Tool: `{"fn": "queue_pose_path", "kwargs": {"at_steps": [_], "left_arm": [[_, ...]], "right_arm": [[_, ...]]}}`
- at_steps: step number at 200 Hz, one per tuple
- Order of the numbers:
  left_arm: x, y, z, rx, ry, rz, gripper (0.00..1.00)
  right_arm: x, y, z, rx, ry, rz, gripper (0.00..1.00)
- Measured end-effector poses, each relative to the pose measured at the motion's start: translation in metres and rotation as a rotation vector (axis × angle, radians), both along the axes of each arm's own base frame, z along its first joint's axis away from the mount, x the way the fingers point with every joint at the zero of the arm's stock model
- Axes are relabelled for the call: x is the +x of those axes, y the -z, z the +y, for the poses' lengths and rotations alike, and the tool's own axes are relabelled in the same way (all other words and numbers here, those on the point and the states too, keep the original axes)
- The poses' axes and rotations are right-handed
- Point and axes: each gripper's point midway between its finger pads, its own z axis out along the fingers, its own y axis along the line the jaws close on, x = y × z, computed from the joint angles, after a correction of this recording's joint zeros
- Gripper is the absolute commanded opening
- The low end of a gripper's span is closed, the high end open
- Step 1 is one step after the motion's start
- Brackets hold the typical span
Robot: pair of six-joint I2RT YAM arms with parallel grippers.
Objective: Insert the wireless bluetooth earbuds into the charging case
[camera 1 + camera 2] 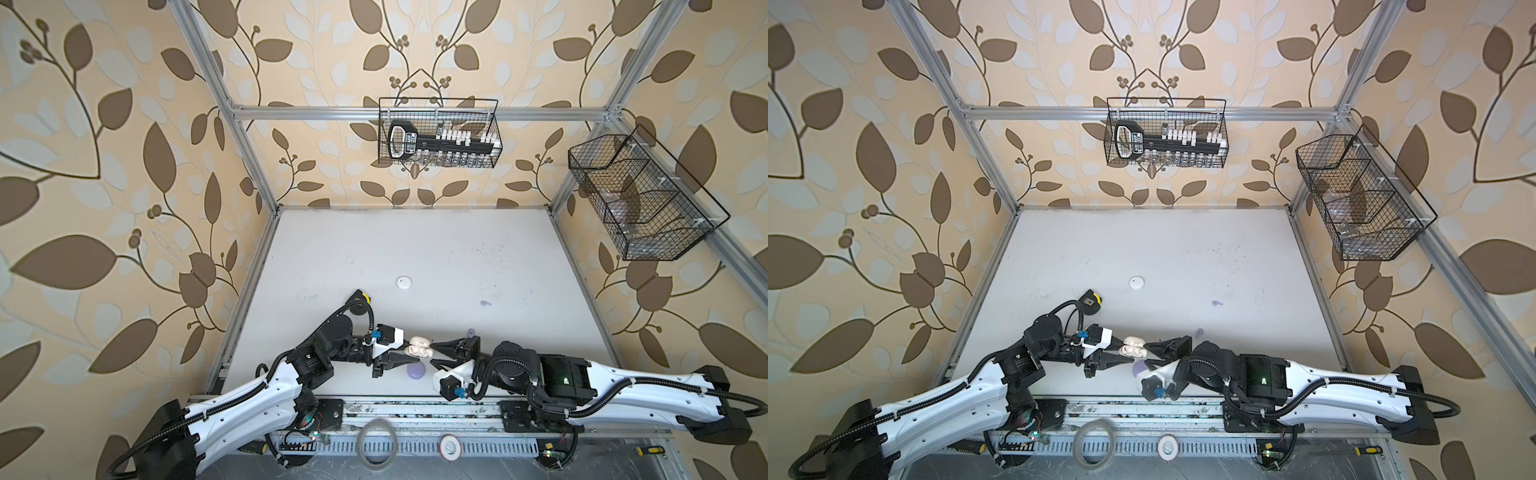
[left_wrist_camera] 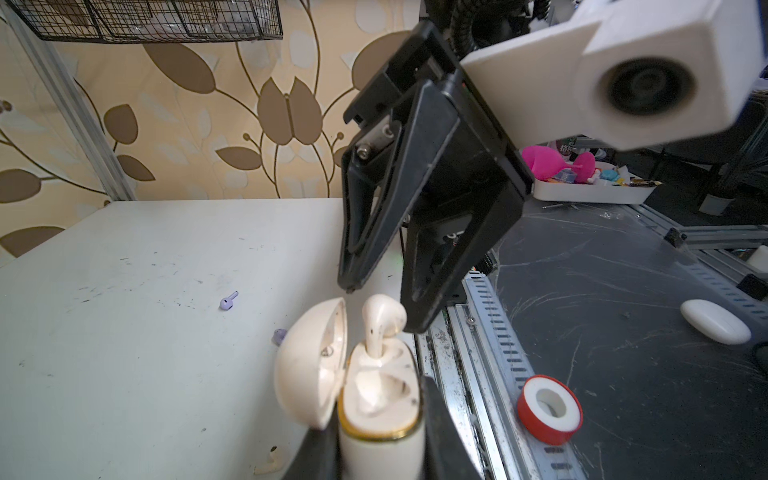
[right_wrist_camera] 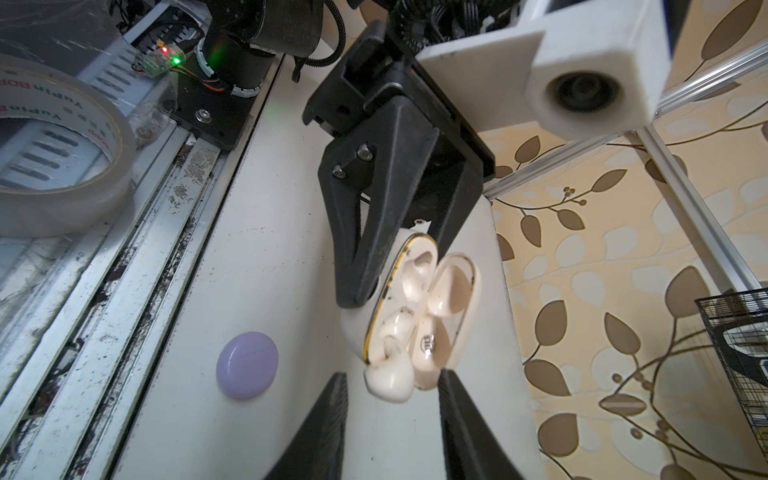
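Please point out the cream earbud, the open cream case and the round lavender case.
cream earbud [image 2: 382, 316]: left wrist view, on its rounded head.
open cream case [image 2: 303, 365]: left wrist view, on its raised lid.
round lavender case [image 3: 247, 365]: right wrist view, middle of its top.

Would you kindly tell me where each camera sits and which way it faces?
Top views: high above the arm bases, looking down across the table; left arm and right arm show.
Left wrist: on the left arm, facing the right gripper; left fingertips clamp the charging case.
Right wrist: on the right arm, facing the left gripper; right fingertips flank the earbud.
Shared: both wrist views show case and earbud.
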Motion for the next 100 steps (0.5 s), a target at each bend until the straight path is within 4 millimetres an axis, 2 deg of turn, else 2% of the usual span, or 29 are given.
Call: {"fn": "queue_pose_path", "kwargs": {"at_steps": [60, 100], "left_arm": [[-0.0022, -0.0012, -0.0012, 0.001, 0.019, 0.002, 0.00], [-0.0022, 0.0000, -0.0013, 0.006, 0.019, -0.004, 0.00]], "right_arm": [[0.0003, 0.0046, 0.0029, -0.020, -0.006, -0.007, 0.20], [-0.0006, 0.0058, 0.0028, -0.025, -0.011, -0.005, 0.18]]}}
